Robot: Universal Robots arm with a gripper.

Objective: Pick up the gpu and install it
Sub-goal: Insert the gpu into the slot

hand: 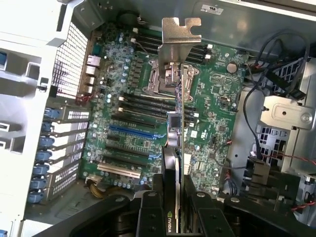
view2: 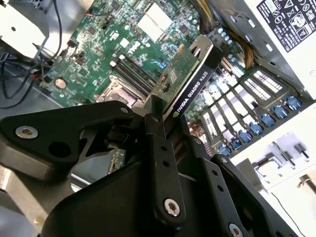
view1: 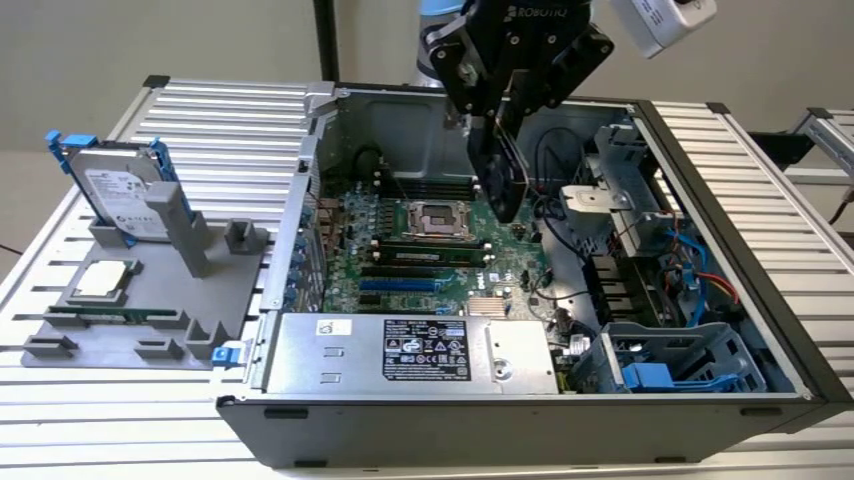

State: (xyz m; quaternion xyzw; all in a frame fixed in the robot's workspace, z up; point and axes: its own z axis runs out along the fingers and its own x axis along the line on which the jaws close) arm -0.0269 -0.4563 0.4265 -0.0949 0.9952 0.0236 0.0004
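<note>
Claw (view2: 160,116): clenched on the graphics card (view2: 190,74); in both wrist views the black fingers (hand: 148,215) press its two flat faces near the middle of its length.
Arm: reaches down from above the open computer case (view1: 747,265), with the claw (view1: 497,125) pointing into it.
Card position: in the air inside the case, over the middle of the motherboard (view1: 427,255) and close to the processor socket (view1: 434,218); no slot holds it.
Card axis: the long axis runs roughly level across the claw, above the motherboard, slightly tilted.
Card facing: edge-on to the board, with the silver bracket (hand: 180,34) at the end away from the exterior camera.
Outside the case: a hard drive (view1: 120,195) stands in a grey rack (view1: 147,300) on the exterior view's left.
</note>
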